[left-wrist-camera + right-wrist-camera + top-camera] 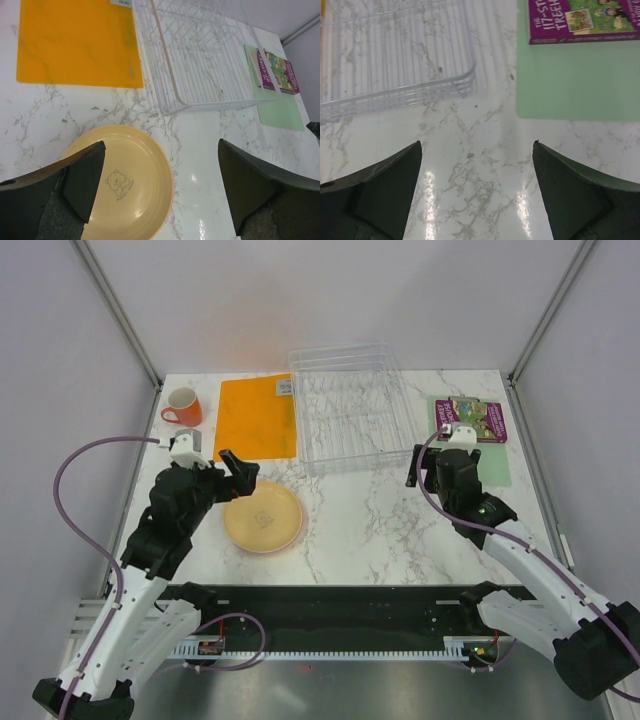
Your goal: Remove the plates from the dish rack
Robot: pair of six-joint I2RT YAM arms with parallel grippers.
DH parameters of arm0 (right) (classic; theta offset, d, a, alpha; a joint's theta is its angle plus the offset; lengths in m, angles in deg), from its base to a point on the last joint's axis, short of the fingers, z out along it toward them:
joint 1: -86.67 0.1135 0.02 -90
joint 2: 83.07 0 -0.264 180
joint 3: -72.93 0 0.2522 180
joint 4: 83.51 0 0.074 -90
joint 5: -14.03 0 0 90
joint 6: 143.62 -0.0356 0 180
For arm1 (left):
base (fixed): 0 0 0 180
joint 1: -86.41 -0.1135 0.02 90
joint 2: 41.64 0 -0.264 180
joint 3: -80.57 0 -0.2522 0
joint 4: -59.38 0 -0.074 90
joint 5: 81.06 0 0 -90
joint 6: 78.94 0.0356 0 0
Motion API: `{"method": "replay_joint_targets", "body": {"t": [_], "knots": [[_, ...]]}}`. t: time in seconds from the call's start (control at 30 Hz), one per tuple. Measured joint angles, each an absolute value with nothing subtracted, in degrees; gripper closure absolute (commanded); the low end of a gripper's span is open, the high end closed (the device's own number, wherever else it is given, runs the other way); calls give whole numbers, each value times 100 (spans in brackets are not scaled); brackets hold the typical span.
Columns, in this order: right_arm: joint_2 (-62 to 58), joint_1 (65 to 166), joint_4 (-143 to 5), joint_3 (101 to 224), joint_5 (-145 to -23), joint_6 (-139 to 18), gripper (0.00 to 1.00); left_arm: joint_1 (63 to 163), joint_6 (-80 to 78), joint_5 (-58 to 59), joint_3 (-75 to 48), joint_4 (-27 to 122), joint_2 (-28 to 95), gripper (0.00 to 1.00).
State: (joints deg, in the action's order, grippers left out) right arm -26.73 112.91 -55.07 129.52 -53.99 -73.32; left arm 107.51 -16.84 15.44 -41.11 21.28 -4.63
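The clear dish rack [410,430] stands at the back middle of the table, and only its wire dividers show inside it. A yellow-orange plate [263,518] with a small bear print lies flat on the marble in front of the rack's left corner. My left gripper [238,468] hovers open just behind the plate's left rim; in the left wrist view the left gripper [161,145] frames the plate [125,185] and the rack [170,95] beyond. My right gripper [415,466] stands open by the rack's front right corner. The right gripper [476,144] has only bare marble between its fingers, with the rack [420,92] ahead.
A flat orange mat [256,418] lies left of the rack, with an orange mug [183,405] at the far left. A purple book [473,418] rests on a pale green mat [490,465] at the right. Grey walls close in the table's sides.
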Motion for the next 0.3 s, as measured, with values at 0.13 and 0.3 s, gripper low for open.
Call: {"method": "replay_joint_targets", "body": {"t": [0.13,0.3], "knots": [[-2970,11291,-5564,12668,-4748,-7162,2,10751,-1249,1411,-4098,2600,-489,0],[-3375,11291,-5811,12576,-4258,-6888,2,10751,-740,1352,-4019,2983,-478,0]]}}
